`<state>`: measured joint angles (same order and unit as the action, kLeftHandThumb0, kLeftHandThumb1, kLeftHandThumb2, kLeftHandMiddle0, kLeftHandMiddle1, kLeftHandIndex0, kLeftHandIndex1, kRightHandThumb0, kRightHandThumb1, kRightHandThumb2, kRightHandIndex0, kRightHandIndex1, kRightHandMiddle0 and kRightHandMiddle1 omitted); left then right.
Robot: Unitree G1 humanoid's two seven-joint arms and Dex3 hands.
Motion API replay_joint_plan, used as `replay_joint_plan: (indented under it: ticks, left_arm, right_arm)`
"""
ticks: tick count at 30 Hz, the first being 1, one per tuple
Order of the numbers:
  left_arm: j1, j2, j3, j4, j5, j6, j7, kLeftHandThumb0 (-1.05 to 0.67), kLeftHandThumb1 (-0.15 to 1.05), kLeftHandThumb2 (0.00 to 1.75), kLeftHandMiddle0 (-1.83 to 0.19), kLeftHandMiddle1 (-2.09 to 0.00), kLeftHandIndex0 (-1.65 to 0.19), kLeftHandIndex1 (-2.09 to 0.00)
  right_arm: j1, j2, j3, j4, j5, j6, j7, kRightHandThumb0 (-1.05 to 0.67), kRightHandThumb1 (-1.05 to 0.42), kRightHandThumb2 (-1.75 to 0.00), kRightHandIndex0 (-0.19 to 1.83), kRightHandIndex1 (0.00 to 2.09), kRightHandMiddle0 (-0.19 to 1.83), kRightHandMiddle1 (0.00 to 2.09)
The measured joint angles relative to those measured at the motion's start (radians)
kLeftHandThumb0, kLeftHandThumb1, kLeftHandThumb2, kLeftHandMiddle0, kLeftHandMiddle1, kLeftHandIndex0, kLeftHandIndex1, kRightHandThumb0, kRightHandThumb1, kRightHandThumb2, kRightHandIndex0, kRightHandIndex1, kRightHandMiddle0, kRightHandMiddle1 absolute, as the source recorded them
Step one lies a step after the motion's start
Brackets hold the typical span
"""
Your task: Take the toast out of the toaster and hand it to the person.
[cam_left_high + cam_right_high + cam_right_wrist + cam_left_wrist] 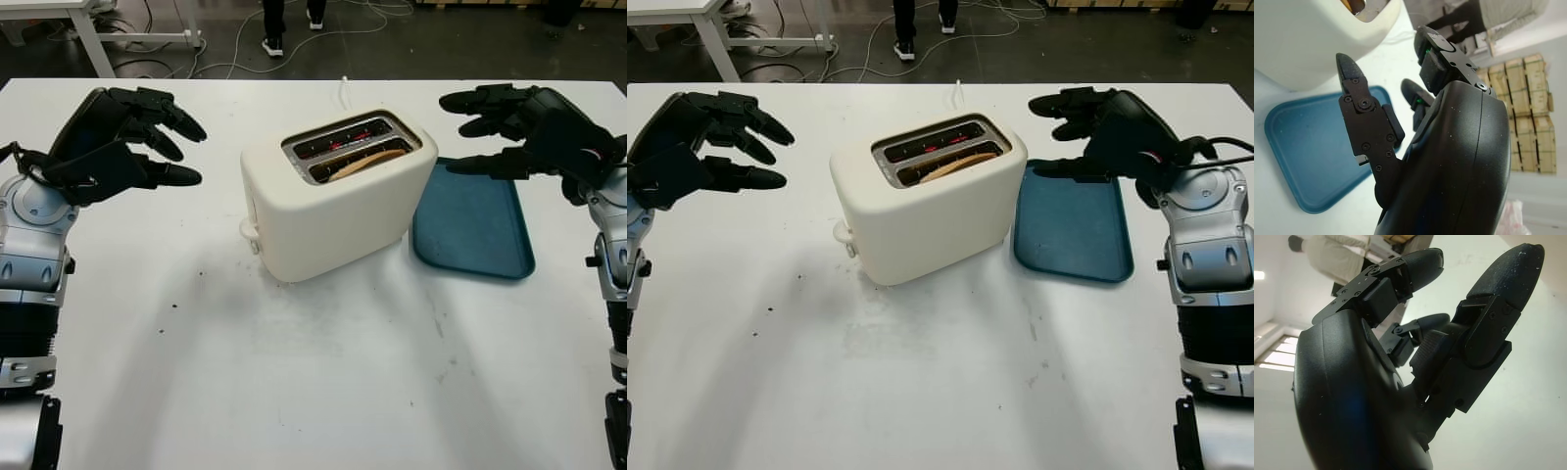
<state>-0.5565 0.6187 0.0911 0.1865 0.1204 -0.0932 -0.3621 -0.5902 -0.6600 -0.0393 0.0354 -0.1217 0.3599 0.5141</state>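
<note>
Currently the toast (367,162) sits low in the near slot of the toaster (333,196), mid-table. Right hand (524,132), open above the blue tray (475,230), should rise, move left over the toaster and pinch the slice's exposed edge. Left hand (118,137) hovers open, well apart.

Open white tabletop (294,392) lies in front of and left of the cream two-slot plastic toaster (333,196), nothing blocks its top slots, and only the flat teal plastic tray (473,223) sits just beside its right side.
</note>
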Motion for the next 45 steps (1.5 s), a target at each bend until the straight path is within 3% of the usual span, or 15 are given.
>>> replay_joint_plan:
  ticks: [45]
  left_arm:
    - [0.000, 0.000, 0.000, 0.000, -0.001, 0.005, -0.003, -1.05, 0.61, 0.00, -0.86, -0.84, -0.85, -0.71]
  right_arm:
    - [-0.012, 0.002, 0.006, 0.008, 0.017, -0.004, 0.006, -0.20, -0.77, 0.00, 0.10, 0.91, 0.51, 0.01]
